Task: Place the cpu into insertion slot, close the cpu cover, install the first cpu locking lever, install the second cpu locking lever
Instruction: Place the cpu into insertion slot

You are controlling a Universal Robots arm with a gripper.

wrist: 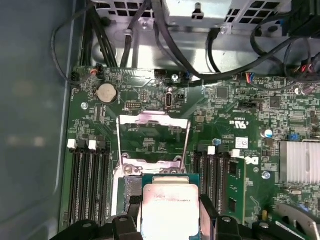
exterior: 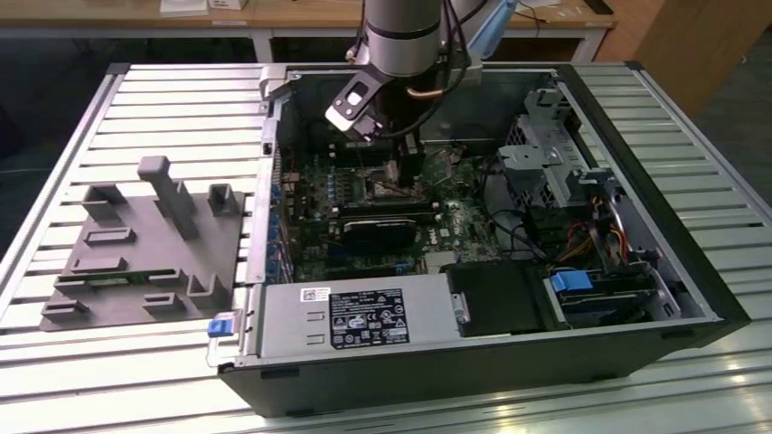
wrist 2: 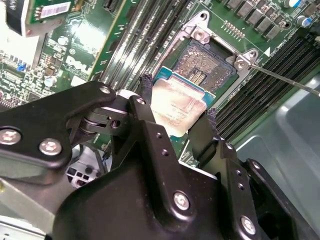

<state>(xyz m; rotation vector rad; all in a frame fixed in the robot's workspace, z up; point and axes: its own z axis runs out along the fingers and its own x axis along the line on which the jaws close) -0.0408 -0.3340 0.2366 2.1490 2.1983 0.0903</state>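
My gripper is shut on the cpu, a pale silvery-tan square chip pinched at two opposite edges between the black fingers. In the second wrist view the cpu hangs partly over the insertion slot, whose dark centre and silvery rim show beyond it. The first wrist view shows the cpu close to the slot, with the cpu cover flipped open away from the socket. A thin locking lever sticks out beside the slot. In the exterior view the gripper hangs inside the open computer case above the motherboard.
Memory slots flank the socket, and a card with a silver heatsink stands to one side. Black cables run along the case wall. A grey fixture tray lies at the exterior view's left. The power supply fills the case's front.
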